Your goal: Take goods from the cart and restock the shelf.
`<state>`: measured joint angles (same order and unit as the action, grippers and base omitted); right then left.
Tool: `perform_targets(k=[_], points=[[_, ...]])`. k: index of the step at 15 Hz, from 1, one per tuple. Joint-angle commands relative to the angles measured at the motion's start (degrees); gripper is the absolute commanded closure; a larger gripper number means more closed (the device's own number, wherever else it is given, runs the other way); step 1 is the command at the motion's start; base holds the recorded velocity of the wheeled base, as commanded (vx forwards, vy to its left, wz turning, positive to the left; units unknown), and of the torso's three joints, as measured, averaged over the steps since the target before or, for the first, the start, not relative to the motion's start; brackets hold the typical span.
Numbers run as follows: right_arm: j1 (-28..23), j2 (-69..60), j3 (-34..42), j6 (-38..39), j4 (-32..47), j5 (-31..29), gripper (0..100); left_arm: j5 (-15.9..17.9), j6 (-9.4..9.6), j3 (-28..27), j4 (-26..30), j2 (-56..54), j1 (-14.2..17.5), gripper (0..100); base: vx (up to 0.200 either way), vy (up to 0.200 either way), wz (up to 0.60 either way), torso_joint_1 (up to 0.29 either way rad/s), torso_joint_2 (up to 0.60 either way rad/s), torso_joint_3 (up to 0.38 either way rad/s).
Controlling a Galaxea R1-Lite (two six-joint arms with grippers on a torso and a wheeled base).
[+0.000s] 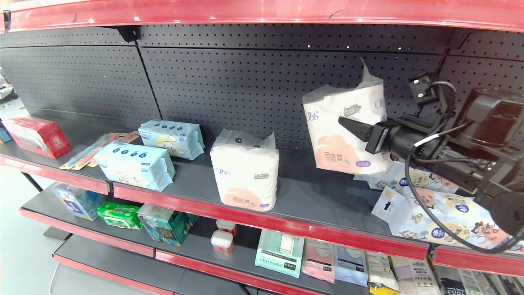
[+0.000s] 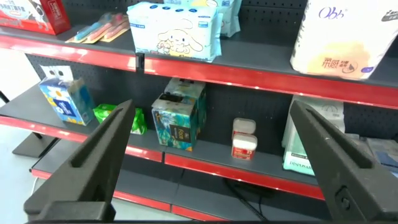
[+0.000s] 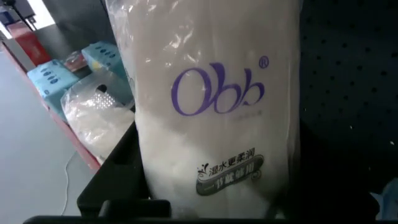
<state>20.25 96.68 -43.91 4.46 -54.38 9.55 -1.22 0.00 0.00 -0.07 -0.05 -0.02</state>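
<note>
Your right gripper (image 1: 357,128) is clamped on a white soft-pack of tissue in clear film with peach print (image 1: 331,151), apparently clear of the grey shelf board with the red front lip (image 1: 311,196). An identical white twin pack (image 1: 245,172) already stands on that board. The carried one hangs right of the twin and higher, so one looks stocked and one remains to set down. Left of the twin lie two pale blue tissue bricks (image 1: 135,164); right of it, flat cartoon-printed pouches (image 1: 430,205). Your left gripper (image 2: 211,165) hangs spread and empty, lower than the twin.

Glossy, crinkled plastic film wraps the tissue pack (image 1: 335,102); the shelf (image 1: 311,192) is matt dark metal (its back panel (image 1: 245,73) perforated), with glossy red edging (image 1: 286,227).
</note>
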Motion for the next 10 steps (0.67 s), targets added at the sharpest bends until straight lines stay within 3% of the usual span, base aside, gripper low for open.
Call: perform_targets(k=[1,5,10], points=[[-0.21,8.79,-3.46,0.28,-3.45,3.20,100,-0.01,0.00,0.00,-0.01,0.05,0.02,0,0.000,0.000,0.00,0.000,0.00,0.000],[-1.44,15.99,-12.08,2.04,-3.63,6.36,100,-0.01,0.00,0.00,-0.01,0.05,0.02,0,0.000,0.000,0.00,0.000,0.00,0.000],[-3.11,22.23,-16.21,2.04,-3.63,13.66,100,-0.01,0.00,0.00,-0.01,0.05,0.02,0,0.000,0.000,0.00,0.000,0.00,0.000]])
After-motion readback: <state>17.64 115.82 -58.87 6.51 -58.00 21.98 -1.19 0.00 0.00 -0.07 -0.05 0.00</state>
